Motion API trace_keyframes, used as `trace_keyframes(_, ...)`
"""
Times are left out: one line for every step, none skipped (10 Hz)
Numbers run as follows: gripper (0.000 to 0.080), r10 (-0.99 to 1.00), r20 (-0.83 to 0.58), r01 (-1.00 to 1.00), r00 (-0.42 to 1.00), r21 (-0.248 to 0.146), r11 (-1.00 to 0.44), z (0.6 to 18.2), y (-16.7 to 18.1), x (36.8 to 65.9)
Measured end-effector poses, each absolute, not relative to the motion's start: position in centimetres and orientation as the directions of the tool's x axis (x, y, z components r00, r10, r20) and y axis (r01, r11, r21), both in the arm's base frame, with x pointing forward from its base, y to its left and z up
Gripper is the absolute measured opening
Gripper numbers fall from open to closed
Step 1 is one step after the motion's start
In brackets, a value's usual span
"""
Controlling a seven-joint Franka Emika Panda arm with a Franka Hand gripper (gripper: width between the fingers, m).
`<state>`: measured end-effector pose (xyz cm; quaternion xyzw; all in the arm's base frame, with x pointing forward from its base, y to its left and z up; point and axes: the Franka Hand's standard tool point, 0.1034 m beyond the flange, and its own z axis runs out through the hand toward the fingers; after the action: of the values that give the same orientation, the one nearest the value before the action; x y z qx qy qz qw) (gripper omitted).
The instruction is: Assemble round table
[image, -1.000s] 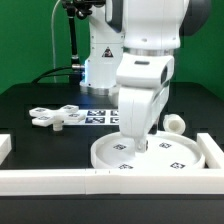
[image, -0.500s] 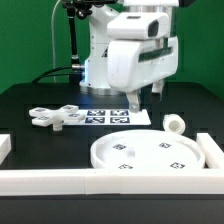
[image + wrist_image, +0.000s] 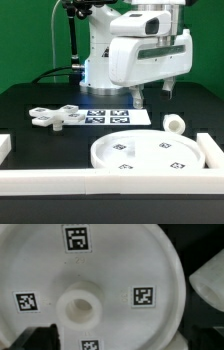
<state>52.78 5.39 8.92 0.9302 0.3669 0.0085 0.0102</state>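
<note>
The large round disc lies flat on the table in the front right corner, against the white rails. The short cylindrical leg lies just behind it on the exterior view's right. The four-lobed cross base lies at the exterior view's left. My gripper hangs open and empty well above the disc's back edge. In the wrist view the disc fills the picture, showing its centre hole and several tags. My gripper has dark fingertips far apart with nothing between them.
The marker board lies between the cross base and the leg. White border rails run along the front and the exterior view's right. The robot's base stands behind. A white shape shows at the wrist view's edge.
My gripper has lifted from the disc's surface to well above it, most of the rise in the first half second. The disc, leg and cross base have not moved.
</note>
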Motion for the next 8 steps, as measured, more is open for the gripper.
trace_keyframes(0.0649,0.596,0.017,0.596,0.803,0.018,-0.803,8.8,5.4,52.6)
trace_keyframes(0.0649,0.461,0.016,0.461,0.887,0.000,-0.887,8.2,5.2,51.7)
trace_keyframes(0.0649,0.332,0.008,0.332,0.943,-0.008,-0.943,8.0,5.5,51.2)
trace_keyframes(0.0649,0.200,-0.003,0.200,0.980,-0.018,-0.980,7.6,6.2,50.7)
trace_keyframes(0.0649,0.040,-0.021,0.039,0.999,-0.037,-0.999,7.0,6.8,50.1)
trace_keyframes(0.0649,-0.022,-0.027,-0.023,0.999,-0.044,-0.999,6.9,7.1,50.0)
trace_keyframes(0.0649,-0.062,-0.029,-0.064,0.998,-0.045,-0.997,6.9,7.2,50.0)
trace_keyframes(0.0649,-0.125,-0.033,-0.127,0.992,-0.049,-0.991,6.9,7.3,50.0)
